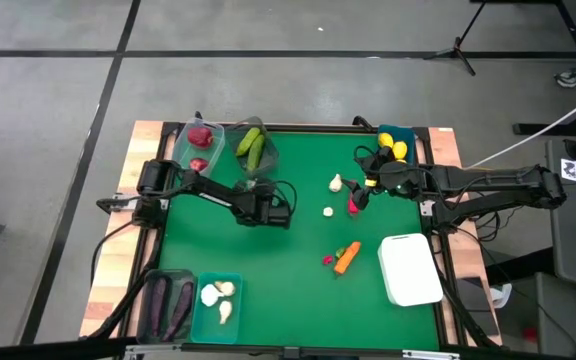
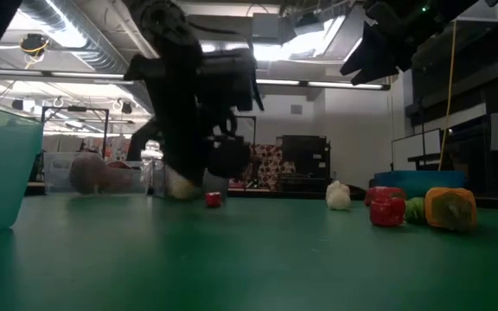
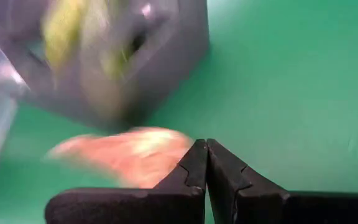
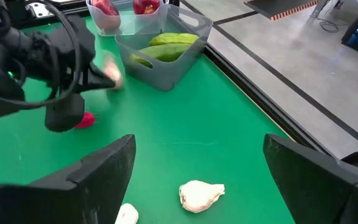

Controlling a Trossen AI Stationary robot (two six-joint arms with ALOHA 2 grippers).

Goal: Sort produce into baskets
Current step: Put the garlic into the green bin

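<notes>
White garlic bulb [image 4: 201,195]: lies on the green mat just ahead of the right gripper [image 4: 197,168], between its widely spread fingers, not touched.
Handling, judged: a light, hard toy with a lumpy, probably slick skin; take it across the fat middle, not the tapered tip.
Second garlic piece [image 4: 127,214]: just beside the first, close under one finger.
Right gripper from above [image 1: 368,180]: hangs over the mat near the blue tub [image 1: 400,133] of lemons.
Grey tub [image 4: 166,53]: farther out, holding cucumbers.
Left gripper [image 3: 206,163]: fingers shut on the thin end of a pale piece, near that grey tub.
Teal tub [image 1: 217,305]: well apart; already holds garlic.
</notes>
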